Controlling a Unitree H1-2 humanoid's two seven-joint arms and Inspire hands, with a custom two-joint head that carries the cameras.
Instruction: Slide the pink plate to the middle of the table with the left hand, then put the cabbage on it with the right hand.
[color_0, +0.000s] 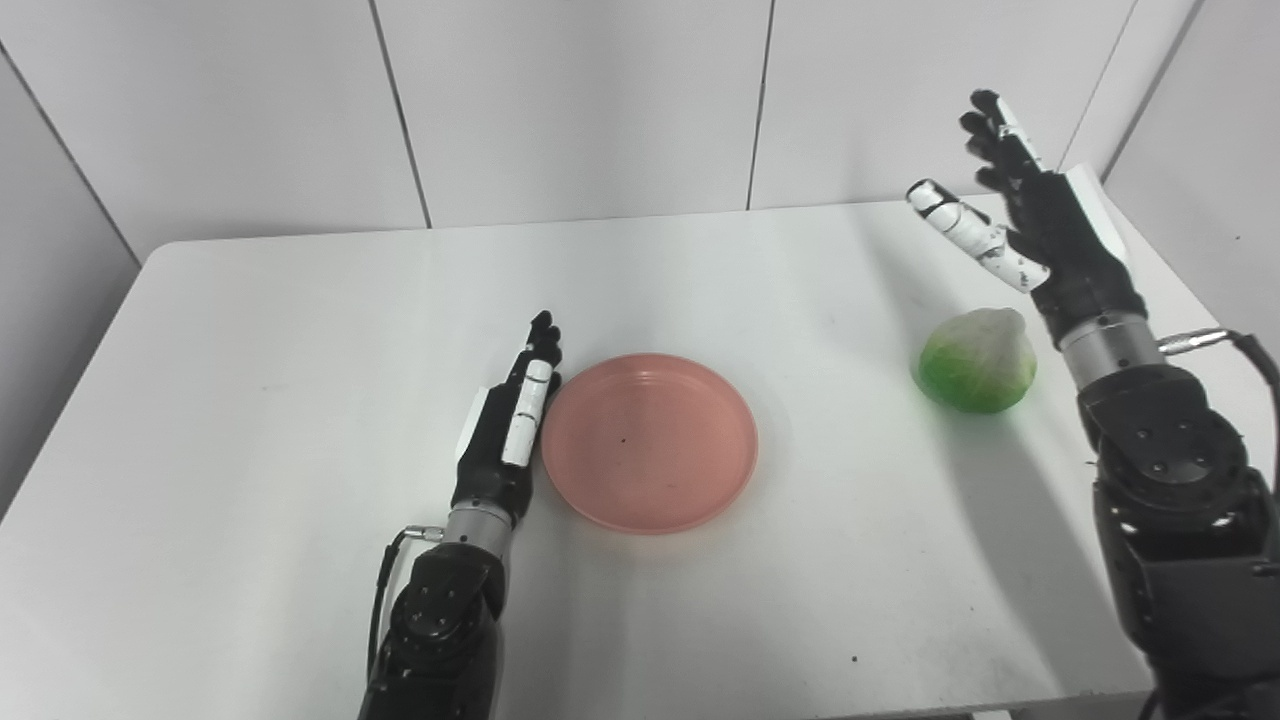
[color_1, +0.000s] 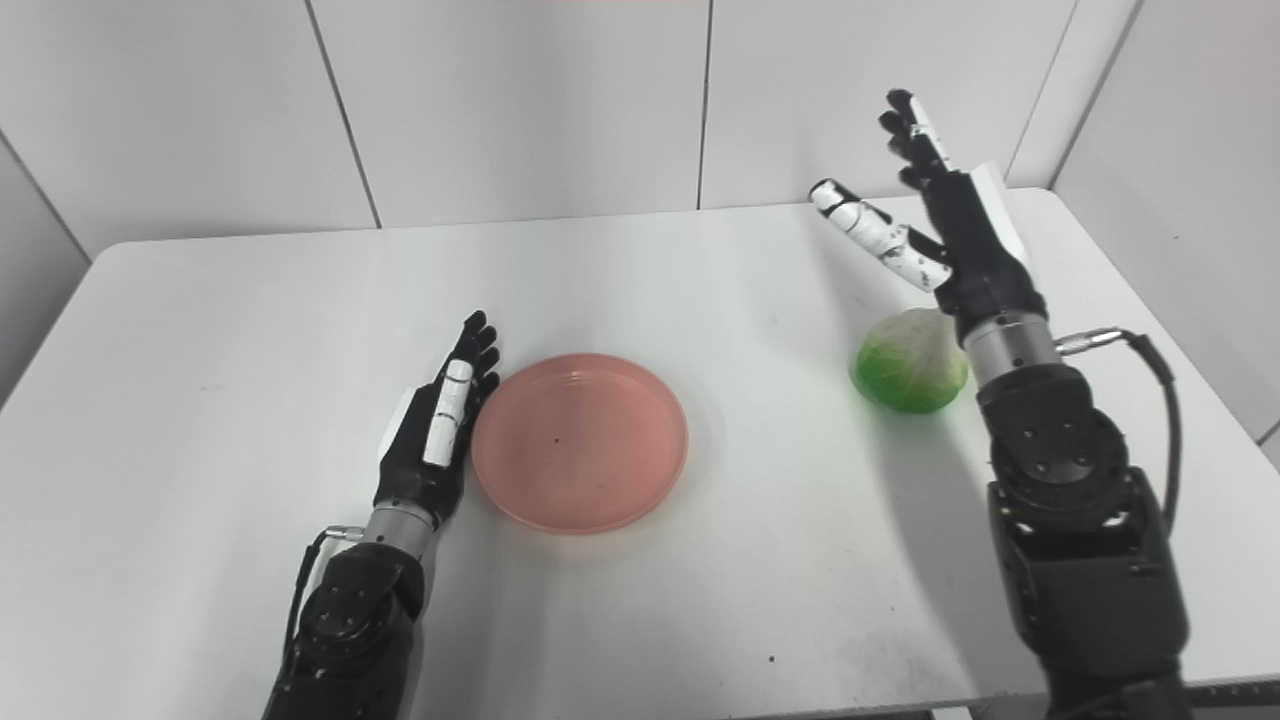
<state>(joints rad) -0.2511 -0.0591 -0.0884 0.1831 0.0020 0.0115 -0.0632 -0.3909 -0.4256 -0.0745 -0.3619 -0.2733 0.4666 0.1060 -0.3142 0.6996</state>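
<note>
Your left hand (color_0: 505, 425) lies low at the table (color_0: 250, 400), fingers straight and held side by side, edge-on against the left rim of the pink plate (color_0: 650, 443). It grips nothing; the flat of the hand looks to be touching the rim, thumb side toward the plate. The plate sits flat, right way up, around the middle of the table and a bit toward the near edge. It carries nothing but a tiny dark speck near its centre.

The cabbage (color_0: 978, 360) rests on the table well right of the plate, clear of it, green underneath and pale on top. Your right hand (color_0: 1040, 225) is raised above and just behind the cabbage, fingers spread and pointing up toward the back wall (color_0: 580, 100), thumb stuck out to the left. It holds nothing. The right wrist hangs just beside the cabbage's right side; you can't tell from either view whether they touch. Your right forearm comes up along the table's right edge, with a cable looping off the wrist.
</note>
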